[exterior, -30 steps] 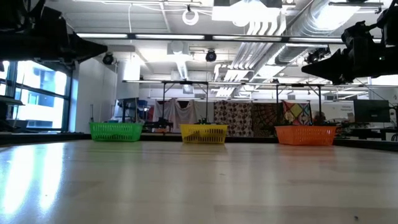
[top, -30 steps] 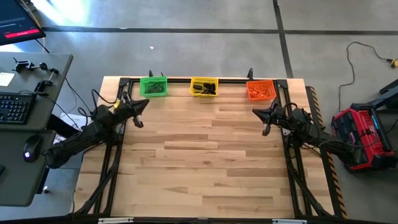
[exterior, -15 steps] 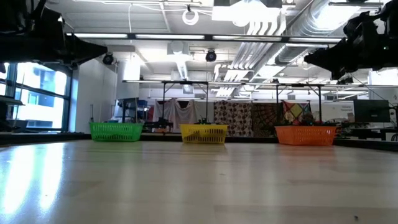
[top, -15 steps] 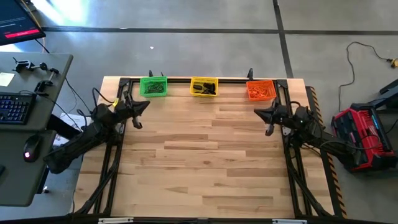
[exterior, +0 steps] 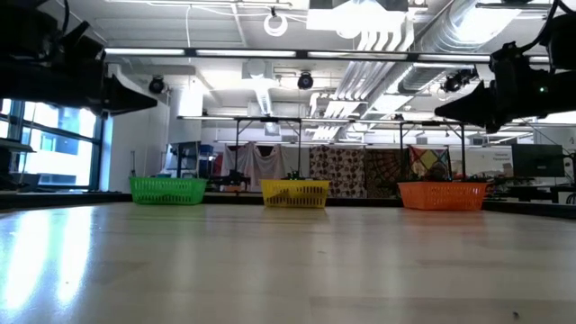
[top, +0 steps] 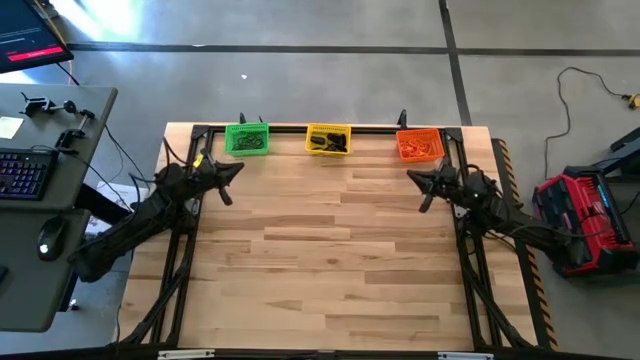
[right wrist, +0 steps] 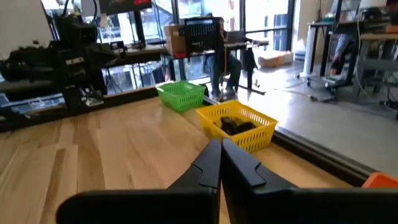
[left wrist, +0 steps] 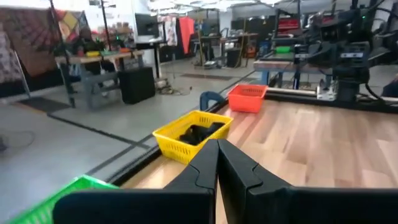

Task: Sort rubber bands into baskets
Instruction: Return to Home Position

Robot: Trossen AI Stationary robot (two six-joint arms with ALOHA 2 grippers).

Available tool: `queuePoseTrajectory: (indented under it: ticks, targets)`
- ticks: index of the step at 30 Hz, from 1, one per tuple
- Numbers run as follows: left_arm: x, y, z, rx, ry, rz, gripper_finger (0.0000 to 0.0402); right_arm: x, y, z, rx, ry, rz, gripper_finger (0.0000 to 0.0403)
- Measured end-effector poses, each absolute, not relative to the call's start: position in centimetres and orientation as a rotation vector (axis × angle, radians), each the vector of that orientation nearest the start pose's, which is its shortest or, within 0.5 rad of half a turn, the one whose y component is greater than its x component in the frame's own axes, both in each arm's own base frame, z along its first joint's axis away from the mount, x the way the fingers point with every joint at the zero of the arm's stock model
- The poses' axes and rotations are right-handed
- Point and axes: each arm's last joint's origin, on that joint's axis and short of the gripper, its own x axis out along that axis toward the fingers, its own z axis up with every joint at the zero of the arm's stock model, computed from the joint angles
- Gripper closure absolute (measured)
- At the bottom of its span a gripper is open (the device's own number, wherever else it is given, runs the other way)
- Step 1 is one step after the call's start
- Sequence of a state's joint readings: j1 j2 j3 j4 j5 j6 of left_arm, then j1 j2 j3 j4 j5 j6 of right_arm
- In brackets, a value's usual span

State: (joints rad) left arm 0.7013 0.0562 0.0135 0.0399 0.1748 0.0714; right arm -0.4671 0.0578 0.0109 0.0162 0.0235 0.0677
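Three baskets stand in a row along the table's far edge: green [top: 246, 139], yellow [top: 328, 139] and orange [top: 419, 145]. Dark rubber bands [left wrist: 198, 132] lie in the yellow basket [right wrist: 239, 127], dark ones in the green basket, and orange ones [top: 421, 147] in the orange basket. My left gripper [top: 238, 168] hangs shut and level above the table, just on the near side of the green basket. My right gripper [top: 410, 178] hangs shut and level on the near side of the orange basket. In both wrist views the fingers [left wrist: 217, 146] [right wrist: 221, 146] meet with nothing between them.
Black frame rails [top: 190, 240] [top: 470, 260] run along the table's left and right sides and its far edge. Bare wood [top: 330, 250] spreads between the arms. A desk with a keyboard [top: 25, 170] stands left of the table; a red case [top: 585, 220] lies on the floor at the right.
My left gripper has turned a little and has sunk slightly. Both grippers have stayed shut. The baskets have not moved.
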Motion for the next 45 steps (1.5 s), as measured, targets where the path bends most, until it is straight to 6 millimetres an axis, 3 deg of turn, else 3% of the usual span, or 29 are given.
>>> queuePoseTrajectory:
  ticks: [8,45]
  targets:
    - [8.11,6.16,16.54,-0.134,-0.006,0.527,0.0401,9.11,-4.65,16.18,0.083,0.042,-0.486,0.0403]
    - [8.11,6.17,16.54,-0.138,-0.008,0.527,0.0401,9.11,-4.64,16.19,0.083,0.041,-0.484,0.0402]
